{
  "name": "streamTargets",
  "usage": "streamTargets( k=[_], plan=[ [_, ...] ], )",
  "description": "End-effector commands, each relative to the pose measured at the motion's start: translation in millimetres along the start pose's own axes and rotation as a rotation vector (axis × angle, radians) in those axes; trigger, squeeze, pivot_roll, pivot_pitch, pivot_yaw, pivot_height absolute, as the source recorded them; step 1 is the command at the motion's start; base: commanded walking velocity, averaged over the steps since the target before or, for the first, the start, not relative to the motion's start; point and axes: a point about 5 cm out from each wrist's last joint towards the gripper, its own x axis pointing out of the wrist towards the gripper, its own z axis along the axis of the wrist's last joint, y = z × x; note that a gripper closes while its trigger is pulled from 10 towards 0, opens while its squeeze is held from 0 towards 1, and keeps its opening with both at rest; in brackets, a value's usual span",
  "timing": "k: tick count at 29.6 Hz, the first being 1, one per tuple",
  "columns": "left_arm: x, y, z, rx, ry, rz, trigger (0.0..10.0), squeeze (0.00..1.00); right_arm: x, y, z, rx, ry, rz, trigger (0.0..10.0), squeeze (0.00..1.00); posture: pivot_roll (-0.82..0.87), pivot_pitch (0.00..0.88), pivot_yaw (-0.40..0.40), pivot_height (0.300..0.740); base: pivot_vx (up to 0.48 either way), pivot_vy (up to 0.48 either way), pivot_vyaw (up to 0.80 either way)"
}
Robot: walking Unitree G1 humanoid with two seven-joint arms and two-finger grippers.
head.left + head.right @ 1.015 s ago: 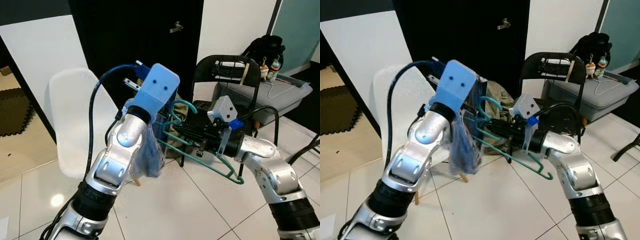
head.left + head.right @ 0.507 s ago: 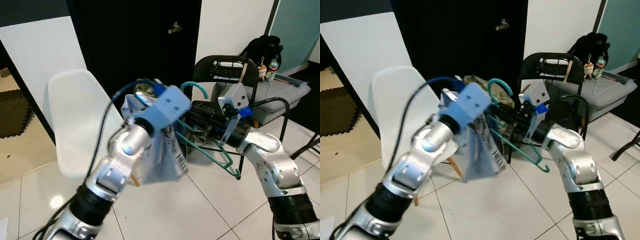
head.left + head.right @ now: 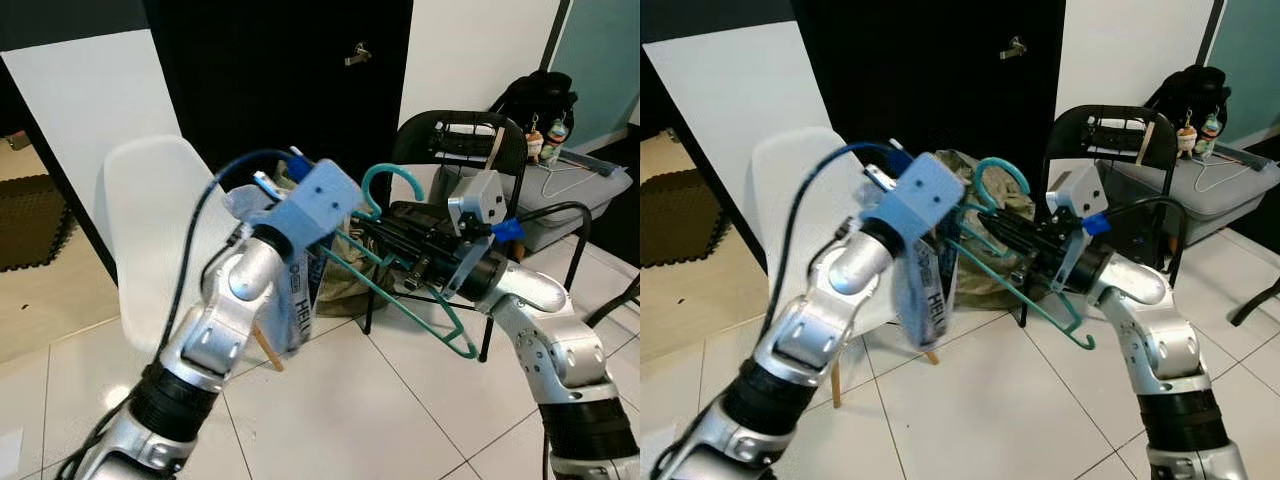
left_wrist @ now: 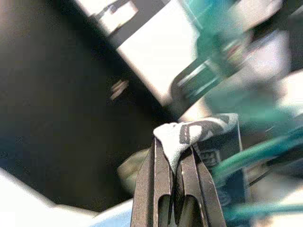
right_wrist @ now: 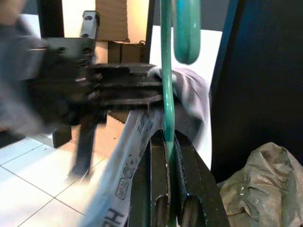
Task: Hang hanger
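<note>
A white chair is seen at 9 o'clock. The left end effector is pinched on a grey printed cloth. Toward 3 o'clock, the green hanger is clamped by the right end effector, held mid-air before a black chair.

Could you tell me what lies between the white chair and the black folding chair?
A crumpled olive-green bag on the floor before the dark door, seen in the right eye view. The green hanger, in the right hand, crosses in front of it.
</note>
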Motion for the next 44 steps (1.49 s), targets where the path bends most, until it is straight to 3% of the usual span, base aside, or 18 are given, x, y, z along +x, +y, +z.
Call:
streamTargets(
  k=[1, 2, 7, 12, 13, 14, 15, 22, 24, 25, 27, 28, 33, 35, 36, 38, 41, 44],
  plan=[
    [-2.2, -5.6, 4, -0.052, -0.031, -0.049, 10.0, 0.00, 2.7, -2.4, 4, -0.013, -0.016, -0.016, 10.0, 0.00, -0.02, 0.000, 0.042, 0.740, 0.000, 0.000, 0.00],
    [-3.1, -8.7, 5, -0.081, -0.036, -0.068, 10.0, 1.00, 3.0, -5.5, 4, -0.015, -0.018, -0.038, 10.0, 0.00, -0.01, 0.000, 0.040, 0.740, 0.000, 0.000, 0.00],
    [-5.2, -6.4, 10, -0.225, -0.043, -0.072, 10.0, 1.00, 2.4, -18.0, 3, -0.022, 0.000, -0.130, 10.0, 0.00, -0.01, 0.000, 0.036, 0.740, 0.000, 0.000, 0.00],
    [-8.6, -2.3, 1, -0.197, 0.049, -0.083, 10.0, 1.00, 1.2, -24.6, 5, -0.014, -0.022, -0.170, 10.0, 0.00, -0.01, 0.000, 0.036, 0.740, 0.000, 0.000, 0.00],
    [-10.1, -1.5, -3, -0.183, 0.071, -0.087, 10.0, 0.58, 0.4, -24.9, 7, -0.010, -0.036, -0.165, 10.0, 0.00, -0.01, 0.000, 0.034, 0.740, 0.000, 0.000, 0.00],
    [-10.1, -1.5, -3, -0.183, 0.071, -0.087, 10.0, 0.58, 0.4, -24.9, 7, -0.010, -0.036, -0.165, 10.0, 0.00, -0.01, 0.000, 0.034, 0.740, 0.000, 0.000, 0.00],
    [-11.0, -1.1, -5, -0.178, 0.082, -0.090, 10.0, 0.00, -0.2, -24.8, 9, -0.006, -0.047, -0.160, 10.0, 0.00, -0.01, 0.000, 0.033, 0.740, 0.000, 0.000, 0.00],
    [-13.3, 8.8, -5, -0.168, 0.083, -0.057, 10.0, 0.00, -10.6, -23.4, 22, 0.049, -0.149, -0.073, 10.0, 0.00, -0.01, 0.000, 0.031, 0.740, 0.000, 0.000, 0.00],
    [-11.2, 31.4, 2, -0.160, 0.037, 0.037, 10.0, 0.00, -30.8, -20.5, 31, 0.104, -0.217, 0.048, 10.0, 0.00, -0.01, 0.000, 0.029, 0.740, 0.000, 0.000, 0.00],
    [-11.2, 31.4, 2, -0.160, 0.037, 0.037, 10.0, 0.00, -30.8, -20.5, 31, 0.104, -0.217, 0.048, 10.0, 0.00, -0.01, 0.000, 0.029, 0.740, 0.000, 0.000, 0.00],
    [-10.6, 59.1, 15, -0.131, -0.061, 0.128, 10.0, 0.00, -53.7, -14.2, 31, 0.130, -0.197, 0.179, 10.0, 0.00, -0.01, 0.000, 0.030, 0.740, 0.000, 0.000, 0.00],
    [-10.6, 59.1, 15, -0.131, -0.061, 0.128, 10.0, 0.00, -53.7, -14.2, 31, 0.130, -0.197, 0.179, 10.0, 0.00, -0.01, 0.000, 0.030, 0.740, 0.000, 0.000, 0.00],
    [-15.9, 96.5, 42, -0.088, -0.267, 0.151, 10.0, 0.00, -70.3, -15.8, 19, 0.120, -0.078, 0.200, 10.0, 0.00, -0.01, 0.000, 0.022, 0.740, 0.000, 0.000, 0.00],
    [-24.0, 106.7, 63, -0.093, -0.402, -0.014, 10.0, 0.00, -78.9, -21.5, 18, 0.121, -0.054, 0.185, 10.0, 0.00, -0.01, 0.000, 0.021, 0.740, 0.000, 0.000, 0.00],
    [-24.0, 106.7, 63, -0.093, -0.402, -0.014, 10.0, 0.00, -78.9, -21.5, 18, 0.121, -0.054, 0.185, 10.0, 0.00, -0.01, 0.000, 0.021, 0.740, 0.000, 0.000, 0.00],
    [-35.2, 100.5, 75, -0.070, -0.480, -0.232, 10.0, 0.00, -82.8, -24.5, 19, 0.121, -0.046, 0.183, 10.0, 0.00, -0.01, 0.000, 0.021, 0.740, 0.000, 0.000, 0.00],
    [-40.5, 94.1, 76, -0.074, -0.488, -0.351, 10.0, 0.00, -82.8, -26.6, 18, 0.113, -0.041, 0.174, 10.0, 0.00, 0.00, 0.000, 0.025, 0.740, 0.000, 0.000, 0.00],
    [-54.9, 73.8, 69, -0.101, -0.446, -0.618, 10.0, 0.00, -80.9, -30.9, 19, 0.097, -0.058, 0.141, 10.0, 0.00, 0.00, 0.000, 0.033, 0.740, 0.000, 0.000, 0.00]
  ],
)
